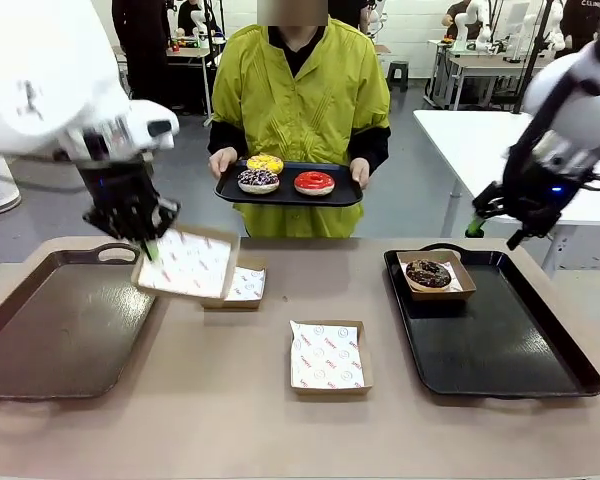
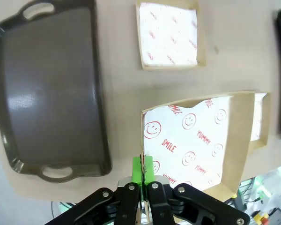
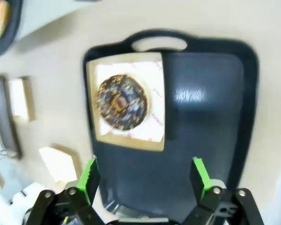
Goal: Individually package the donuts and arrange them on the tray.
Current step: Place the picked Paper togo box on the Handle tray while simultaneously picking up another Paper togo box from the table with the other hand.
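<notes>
Left pincer (image 2: 142, 176) clamped on tilted box (image 2: 196, 140) rim, left of black tray (image 1: 520, 350); right pincer (image 3: 145, 176) open above it. One donut (image 1: 428, 273) boxed in its far-left corner; three donuts (image 1: 259, 181) beyond, held by person. Risk: thin-edge grip, box may swing or slip.

Matt cardboard box (image 2: 239, 140), paper liner (image 2: 187, 140); glossy tray (image 1: 510, 340); glossy red donut (image 1: 314, 182).

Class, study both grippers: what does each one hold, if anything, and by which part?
The left gripper is shut on the cardboard box, pinching its side wall near a corner. The right gripper is open and holds nothing.
</notes>
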`<state>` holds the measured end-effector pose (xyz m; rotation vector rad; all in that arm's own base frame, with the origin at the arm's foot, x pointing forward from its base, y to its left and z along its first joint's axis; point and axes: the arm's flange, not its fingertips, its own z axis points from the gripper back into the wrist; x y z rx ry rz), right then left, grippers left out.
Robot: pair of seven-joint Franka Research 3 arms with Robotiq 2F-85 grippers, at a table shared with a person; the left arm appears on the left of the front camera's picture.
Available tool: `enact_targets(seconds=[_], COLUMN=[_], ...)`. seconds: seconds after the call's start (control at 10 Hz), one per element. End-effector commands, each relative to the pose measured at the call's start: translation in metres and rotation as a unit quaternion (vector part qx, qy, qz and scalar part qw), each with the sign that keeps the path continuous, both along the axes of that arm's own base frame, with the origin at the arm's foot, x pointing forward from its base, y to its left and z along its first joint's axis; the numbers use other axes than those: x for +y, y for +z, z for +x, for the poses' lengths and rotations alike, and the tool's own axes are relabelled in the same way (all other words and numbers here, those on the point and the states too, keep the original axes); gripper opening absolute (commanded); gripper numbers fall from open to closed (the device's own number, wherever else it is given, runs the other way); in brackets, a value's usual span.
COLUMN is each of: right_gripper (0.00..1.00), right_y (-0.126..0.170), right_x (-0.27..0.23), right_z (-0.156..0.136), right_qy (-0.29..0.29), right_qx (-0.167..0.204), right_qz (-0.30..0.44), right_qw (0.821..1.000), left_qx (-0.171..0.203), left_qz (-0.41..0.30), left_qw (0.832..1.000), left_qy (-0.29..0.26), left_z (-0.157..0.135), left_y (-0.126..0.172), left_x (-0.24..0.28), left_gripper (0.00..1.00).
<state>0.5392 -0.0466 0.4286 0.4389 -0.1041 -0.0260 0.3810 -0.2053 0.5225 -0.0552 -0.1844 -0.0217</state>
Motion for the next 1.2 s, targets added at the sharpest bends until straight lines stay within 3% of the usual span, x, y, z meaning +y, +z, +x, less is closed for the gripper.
enact_targets(seconds=[0.0,0.1,0.4,0.5,0.8,1.1], right_gripper=[1.0,1.0,1.0,1.0,1.0,1.0], right_y=[0.006,0.004,-0.008,-0.012,-0.023,-0.016], right_x=[-0.03,-0.035,-0.043,-0.044,-0.045,-0.043], right_z=[-0.066,-0.093,-0.175,-0.193,-0.21,-0.18], right_qy=[0.028,0.042,0.032,0.024,-0.004,0.005], right_qx=[-0.025,-0.045,-0.179,-0.203,-0.209,-0.174], right_qz=[0.113,0.147,0.237,0.255,0.282,0.271], right_qw=[0.993,0.987,0.954,0.945,0.936,0.947], left_qx=[-0.001,-0.004,0.0,0.0,-0.011,0.012], left_qz=[0.011,0.02,0.052,0.055,0.042,0.028], left_qw=[1.0,1.0,0.999,0.998,0.999,1.0], left_qy=[0.008,0.01,0.013,0.008,-0.016,-0.002], left_z=[0.042,0.06,0.11,0.122,0.146,0.15], left_y=[0.022,0.033,0.05,0.052,0.045,0.024], left_x=[0.003,0.002,0.003,0.004,-0.002,-0.004], left_gripper=[0.0,0.0,0.0,0.0,0.0,0.0])
